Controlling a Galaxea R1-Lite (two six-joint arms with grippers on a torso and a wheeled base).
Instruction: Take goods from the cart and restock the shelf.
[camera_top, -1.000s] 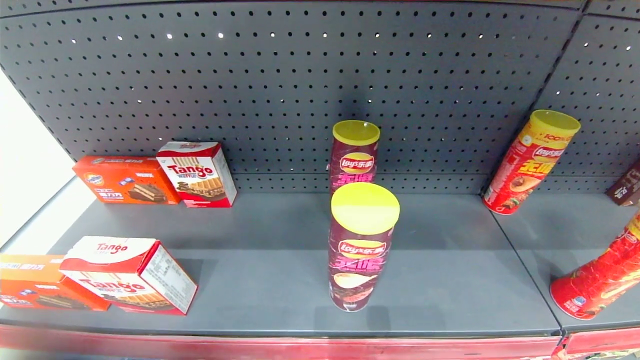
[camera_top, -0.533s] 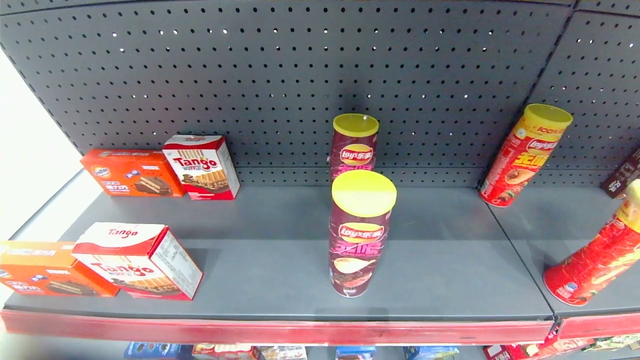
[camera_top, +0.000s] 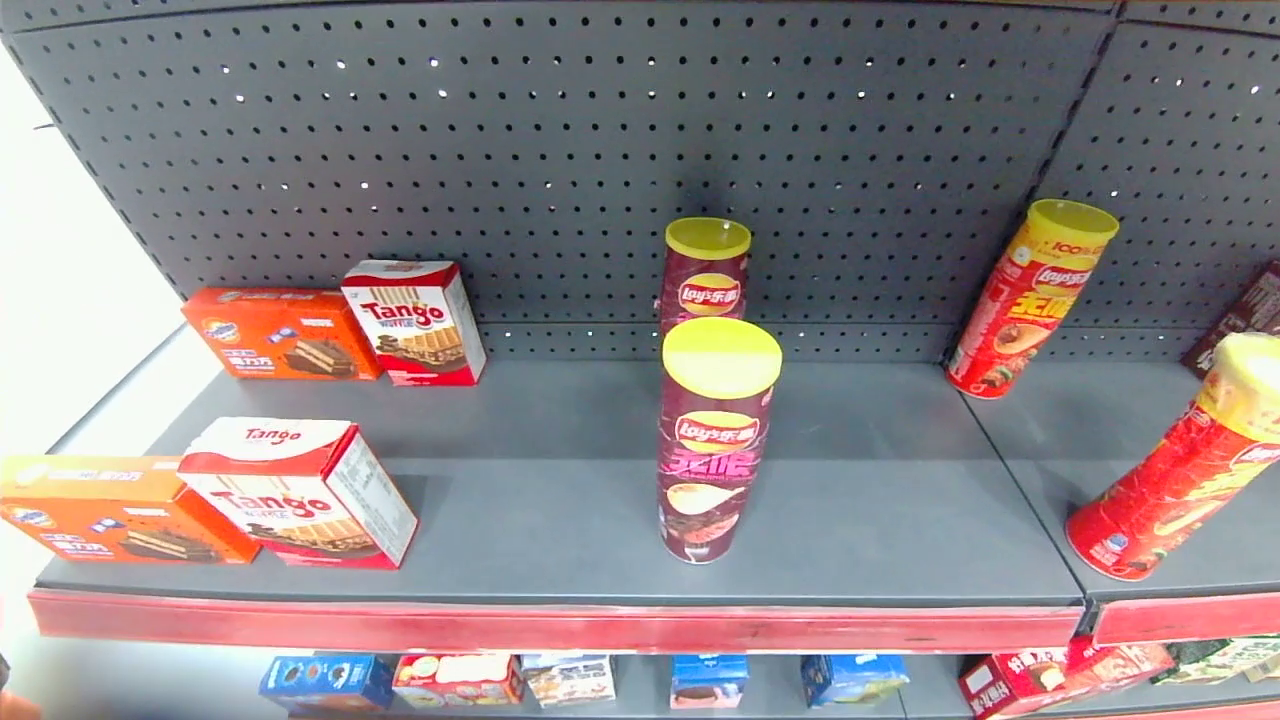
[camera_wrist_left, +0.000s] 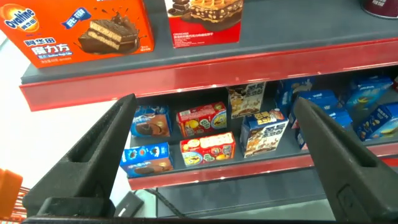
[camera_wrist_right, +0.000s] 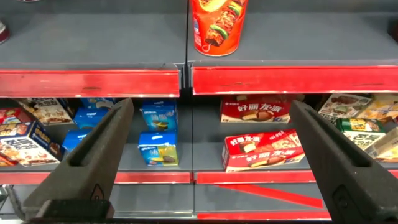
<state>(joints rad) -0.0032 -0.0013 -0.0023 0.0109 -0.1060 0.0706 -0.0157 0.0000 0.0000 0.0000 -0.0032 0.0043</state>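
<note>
Standing upright on the shelf (camera_top: 560, 520): maroon chip can (camera_top: 715, 450), second maroon can (camera_top: 705, 275) behind it by the pegboard (camera_top: 500, 150) | left hand (camera_wrist_left: 213, 102) spread, empty | right hand (camera_wrist_right: 210, 104) spread, empty.

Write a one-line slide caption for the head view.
Grey shelf: maroon chip can with a second maroon can behind it, four snack boxes on the left, two red cans on the right.
</note>
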